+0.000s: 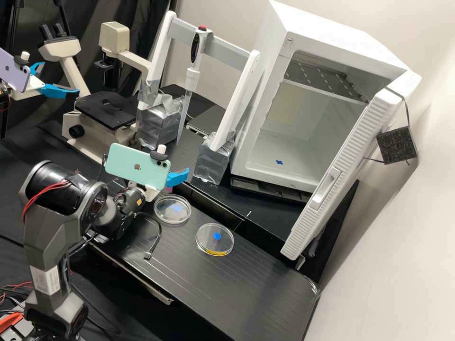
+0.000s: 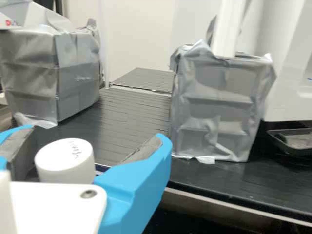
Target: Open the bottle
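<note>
The claw (image 1: 178,177) is over the far side of the black ribbed desk (image 1: 265,279), toward its left end. In the wrist view its two blue fingers stand apart, with the white cap (image 2: 65,158) of the bottle between them. The cap has dark handwriting on its top; the bottle below it is hidden, so I cannot tell what it holds or whether the cap sits loose. The blue tips reach past the cap on either side.

Just below the claw, near the far edge of the desk, lies a clear round dish (image 1: 166,217) with a blue patch showing in its middle. Between it and the right corner, nearer the first dish than the corner, lies a second clear dish (image 1: 204,241). It has a blue spot near its middle and a yellow strip along its near rim. I cannot tell whether the blue is in the dishes or beneath them.

Behind the desk a white cabinet (image 1: 327,28) stands with its door (image 1: 332,187) open. A metal shelf (image 1: 327,78) crosses its upper part, and a small blue mark (image 1: 279,162) is on its floor.
</note>
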You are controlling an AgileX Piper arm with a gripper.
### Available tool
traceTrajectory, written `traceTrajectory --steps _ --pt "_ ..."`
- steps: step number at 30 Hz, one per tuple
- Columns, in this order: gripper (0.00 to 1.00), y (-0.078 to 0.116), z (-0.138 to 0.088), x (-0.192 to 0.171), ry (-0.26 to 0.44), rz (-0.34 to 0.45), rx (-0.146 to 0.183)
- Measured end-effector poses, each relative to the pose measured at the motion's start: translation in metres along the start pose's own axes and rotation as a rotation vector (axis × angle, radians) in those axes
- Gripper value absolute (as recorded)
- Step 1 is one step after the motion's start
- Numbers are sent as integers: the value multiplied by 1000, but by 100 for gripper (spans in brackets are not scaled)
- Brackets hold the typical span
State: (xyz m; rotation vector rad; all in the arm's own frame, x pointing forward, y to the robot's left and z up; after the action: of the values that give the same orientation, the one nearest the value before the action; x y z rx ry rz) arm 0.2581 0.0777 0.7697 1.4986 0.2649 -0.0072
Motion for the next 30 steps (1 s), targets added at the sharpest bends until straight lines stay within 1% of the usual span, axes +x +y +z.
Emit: traceTrajectory --steps 30 --pt "0 -2 -1 -2 6 -6 -2"
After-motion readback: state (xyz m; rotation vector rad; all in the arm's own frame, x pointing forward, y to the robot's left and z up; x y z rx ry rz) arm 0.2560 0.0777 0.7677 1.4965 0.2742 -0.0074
